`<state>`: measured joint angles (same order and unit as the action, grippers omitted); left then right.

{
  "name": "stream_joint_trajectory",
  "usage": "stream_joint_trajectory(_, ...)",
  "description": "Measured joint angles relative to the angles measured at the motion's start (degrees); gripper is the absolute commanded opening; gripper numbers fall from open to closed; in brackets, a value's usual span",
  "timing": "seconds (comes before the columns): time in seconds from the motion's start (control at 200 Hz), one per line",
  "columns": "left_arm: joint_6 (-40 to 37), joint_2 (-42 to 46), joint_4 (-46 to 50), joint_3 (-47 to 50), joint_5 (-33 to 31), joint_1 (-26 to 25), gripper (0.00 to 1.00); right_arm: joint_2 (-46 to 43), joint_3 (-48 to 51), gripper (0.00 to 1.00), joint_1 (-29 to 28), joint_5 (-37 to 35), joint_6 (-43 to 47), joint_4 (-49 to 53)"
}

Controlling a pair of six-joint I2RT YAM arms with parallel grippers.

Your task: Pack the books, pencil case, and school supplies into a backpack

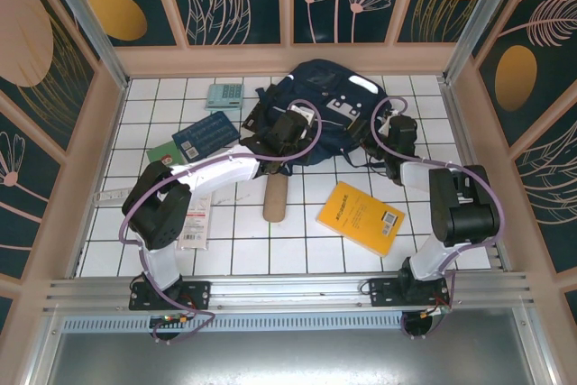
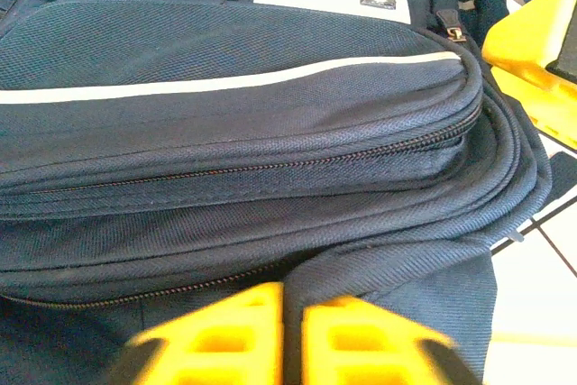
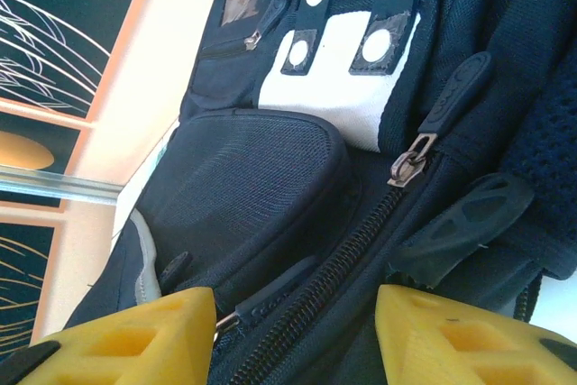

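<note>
The backpack (image 1: 317,78) lies far-centre on the table — right gripper (image 3: 296,306) wide open astride its zipper (image 3: 350,248), left gripper (image 2: 291,302) nearly closed, hold unclear — with the pencil case (image 1: 274,197) and yellow book (image 1: 361,216) nearer.

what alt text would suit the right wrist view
Close-up of a navy blue fabric backpack, its metal zipper pull near centre. The right gripper shows yellow fingertips apart at the bottom edge, either side of the zipper track.
</note>
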<state>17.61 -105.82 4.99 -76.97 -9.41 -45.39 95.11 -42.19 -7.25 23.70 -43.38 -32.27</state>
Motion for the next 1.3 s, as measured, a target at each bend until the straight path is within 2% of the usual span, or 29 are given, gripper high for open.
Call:
stream_joint_trajectory(0.115,0.8,0.0,0.0,0.5,0.0,0.0,0.45,-0.5,0.0,0.54,-0.6,-1.9,1.6,1.8)
stream_joint_trajectory(0.21,1.4,0.0,0.1,1.0,0.0,0.0,0.46,-2.6,0.5,0.57,-1.1,-4.0,3.3,3.3)
stream_joint_trajectory(0.465,5.3,0.8,0.1,3.0,-0.3,-0.8,0.47,-8.5,2.7,0.57,-1.1,-6.7,5.6,4.2)
stream_joint_trajectory(0.701,3.7,1.5,1.3,1.9,-1.3,-3.3,0.52,-13.3,11.7,0.58,-1.1,-7.8,7.5,4.3)
stream_joint_trajectory(0.771,1.8,1.4,2.6,-0.6,-0.9,-3.3,0.55,-16.2,14.2,0.60,-1.1,-8.8,8.1,4.3)
stream_joint_trajectory(0.911,-2.1,-1.6,4.2,-9.8,1.4,-3.2,0.50,-23.3,18.1,0.60,-0.7,-11.9,8.5,5.2)
stream_joint_trajectory(1.061,-5.3,-10.6,6.4,-23.1,4.5,-3.2,0.47,-30.6,22.3,0.61,1.0,-13.8,8.5,6.1)
stream_joint_trajectory(1.301,-10.3,-23.1,12.0,-31.7,4.9,-3.3,0.49,-34.6,25.0,0.61,1.7,-13.9,8.5,7.3)
